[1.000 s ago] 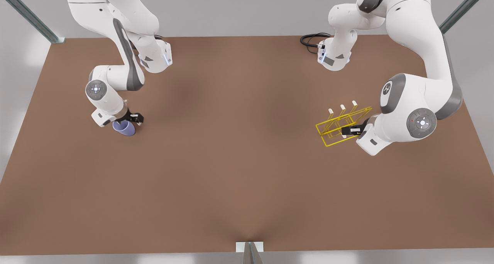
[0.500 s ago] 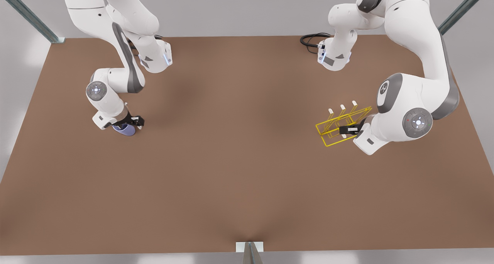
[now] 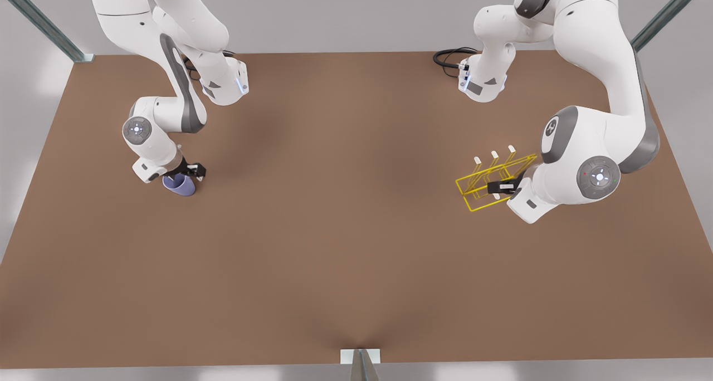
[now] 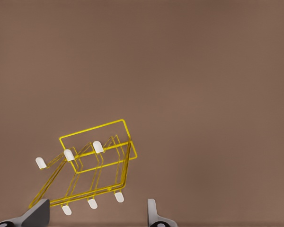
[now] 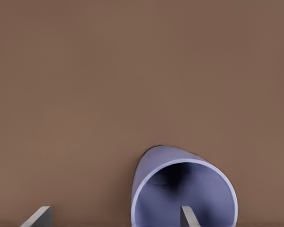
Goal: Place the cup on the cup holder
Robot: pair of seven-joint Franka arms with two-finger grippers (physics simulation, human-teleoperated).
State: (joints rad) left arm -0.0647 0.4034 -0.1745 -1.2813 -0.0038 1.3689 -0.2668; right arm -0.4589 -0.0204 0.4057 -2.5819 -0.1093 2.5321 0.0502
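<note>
The lavender-blue cup (image 3: 179, 186) stands on the table at the front view's left, its open mouth (image 5: 184, 189) facing my right wrist camera. My right gripper (image 3: 186, 172) hangs just over it, open (image 5: 112, 215); one fingertip (image 5: 187, 215) sits in front of the cup's mouth and the other (image 5: 38, 216) is off to the side. At the front view's right stands the yellow wire cup holder (image 3: 483, 176) with white-tipped pegs (image 4: 97, 156). My left gripper (image 3: 498, 187) is at its near side, open (image 4: 95, 213), with the rack's lower edge between the fingers.
A black cable (image 3: 451, 57) lies coiled at the table's far edge by the base of the arm on the front view's right. A small metal bracket (image 3: 360, 356) sits at the near edge. The brown table (image 3: 345, 230) is bare across its middle.
My left gripper has crept a little further toward the cup holder. My right gripper dipped over the cup and is back slightly higher; the cup has not moved.
</note>
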